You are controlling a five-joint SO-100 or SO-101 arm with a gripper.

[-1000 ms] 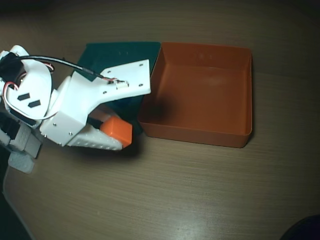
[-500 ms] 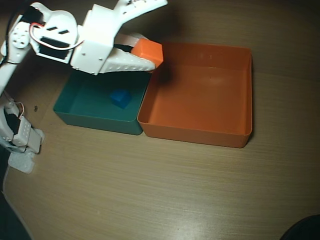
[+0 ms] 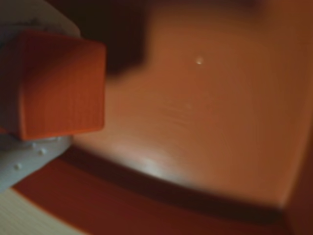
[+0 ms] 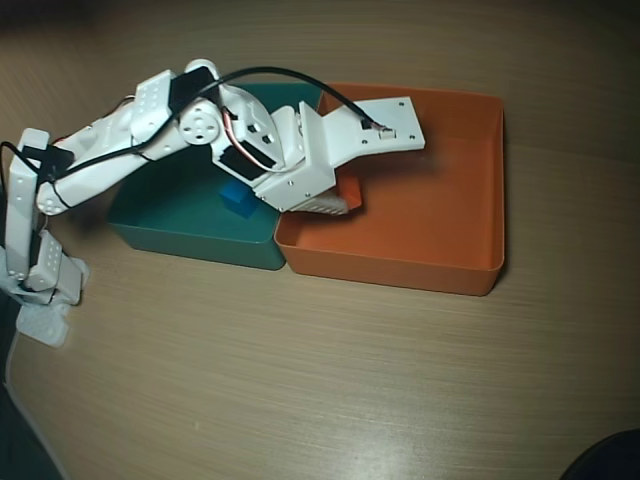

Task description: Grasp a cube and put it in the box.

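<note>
Gripper over the box, clamped on the cube.

The table is pale wood-grain laminate under warm light; nothing of the room shows beyond its dark corners in the overhead view. On it sit two trays side by side, walls touching: one orange box and one teal tray to its left. One white arm reaches from the left across the teal tray. There are two cubes: a blue cube inside the teal tray, partly hidden by the arm, and the orange cube, which the wrist view shows pinched between the white fingers above the box floor near its left wall.
</note>
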